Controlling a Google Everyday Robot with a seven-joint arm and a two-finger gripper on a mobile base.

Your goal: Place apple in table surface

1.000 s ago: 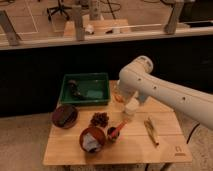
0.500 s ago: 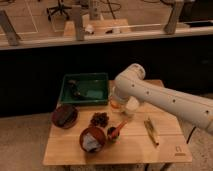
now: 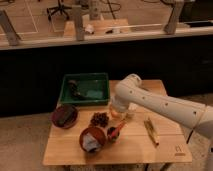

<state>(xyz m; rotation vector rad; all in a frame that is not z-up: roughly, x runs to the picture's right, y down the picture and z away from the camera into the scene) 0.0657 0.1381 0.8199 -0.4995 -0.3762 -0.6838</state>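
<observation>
The light-wood table surface (image 3: 165, 152) has a small dark logo mark near its front right corner. My white arm reaches in from the right, and the gripper (image 3: 119, 111) hangs low over the table's middle, just right of the grapes. A small yellow-orange round shape, the apple (image 3: 115, 113), shows right at the gripper, close to the tabletop. The arm's wrist covers most of both. The apple does not rest on the wood but is still held.
A green tray (image 3: 98, 78) stands at the back left. A dark bowl (image 3: 64, 116) is at the left. Dark grapes (image 3: 100, 119), a red bowl (image 3: 92, 139) and a small red-dark item (image 3: 115, 131) are in front. A yellowish stick-like object (image 3: 150, 131) lies at the right.
The arm has swung left and lowered, bringing the gripper down close to the tabletop beside the grapes. Nothing else on the table has moved.
</observation>
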